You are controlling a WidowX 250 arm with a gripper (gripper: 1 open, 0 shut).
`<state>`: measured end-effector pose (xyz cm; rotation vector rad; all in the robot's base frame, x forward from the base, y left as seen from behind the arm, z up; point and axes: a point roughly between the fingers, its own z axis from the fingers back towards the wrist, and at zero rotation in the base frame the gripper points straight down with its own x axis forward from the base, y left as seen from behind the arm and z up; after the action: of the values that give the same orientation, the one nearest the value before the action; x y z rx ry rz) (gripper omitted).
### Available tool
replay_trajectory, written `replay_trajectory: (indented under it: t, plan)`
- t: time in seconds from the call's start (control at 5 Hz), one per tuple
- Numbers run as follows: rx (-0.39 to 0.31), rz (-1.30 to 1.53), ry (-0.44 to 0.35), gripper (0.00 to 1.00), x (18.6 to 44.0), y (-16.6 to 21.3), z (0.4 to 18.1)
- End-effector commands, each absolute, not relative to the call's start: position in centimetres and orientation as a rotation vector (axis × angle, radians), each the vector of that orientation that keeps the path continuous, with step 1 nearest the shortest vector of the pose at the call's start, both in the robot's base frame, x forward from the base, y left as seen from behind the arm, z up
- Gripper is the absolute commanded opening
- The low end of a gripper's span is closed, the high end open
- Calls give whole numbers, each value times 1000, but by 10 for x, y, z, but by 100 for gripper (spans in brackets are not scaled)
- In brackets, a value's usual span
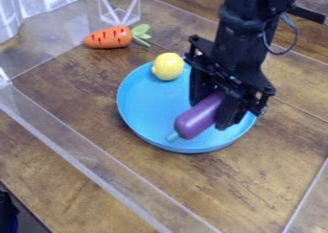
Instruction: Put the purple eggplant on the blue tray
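Dark wooden planks form the table (77, 170), which is bordered by clear plastic walls (58, 45). Over its middle the black claw (221, 104) is pointed downward, its fingers (202, 83) pinched on the purple eggplant (199, 116). That eggplant is gripped at its upper end and slants away from the claw toward the lower left, its stem tip seen close to the blue tray (144, 107); whether the tip touches the dish cannot be told. The tray is spread beneath and around the claw. A small yellow fruit (167, 66) is seen up and left of the claw, at the tray's far rim. An orange carrot (110, 37) is lying well apart, further up and left.
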<state>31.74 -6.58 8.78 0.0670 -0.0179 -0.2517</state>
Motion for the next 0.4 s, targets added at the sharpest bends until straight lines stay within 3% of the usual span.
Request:
replay_trajectory:
  t: [0.0, 0.2]
  plan:
    - [61, -271, -118, 0, 326, -57, 115]
    - [58, -305, -129, 0, 331, -55, 114]
